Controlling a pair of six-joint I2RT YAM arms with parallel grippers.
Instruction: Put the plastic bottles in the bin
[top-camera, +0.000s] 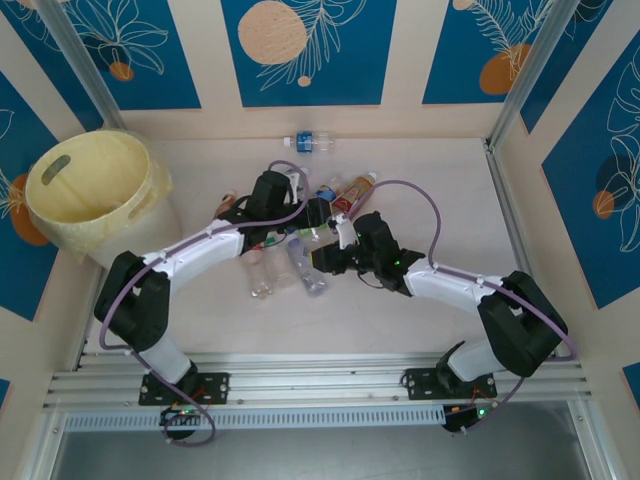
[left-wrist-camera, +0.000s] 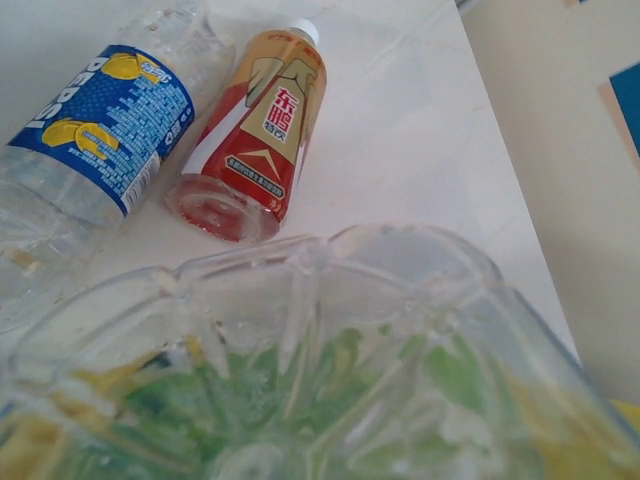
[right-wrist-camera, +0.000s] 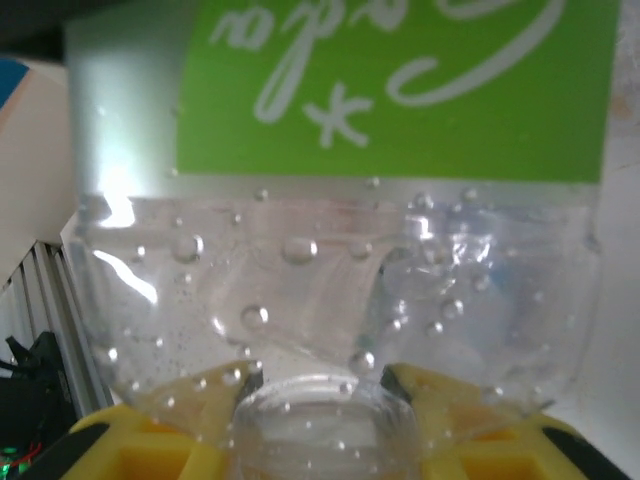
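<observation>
On R wrist cam: R pincer clamps green-label bottle neck.

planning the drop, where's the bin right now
In the top external view the bin stands in the table's far left corner, by the wall panels, left of the plastic bottles.

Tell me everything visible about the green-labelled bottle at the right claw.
The bottle is clear plastic with a bright green label bearing white script. Droplets bead its wall below the label. It sits right against the camera, narrowing toward it, and the right claw closes on that narrow end, yellow fingertips touching it on both sides.
</observation>
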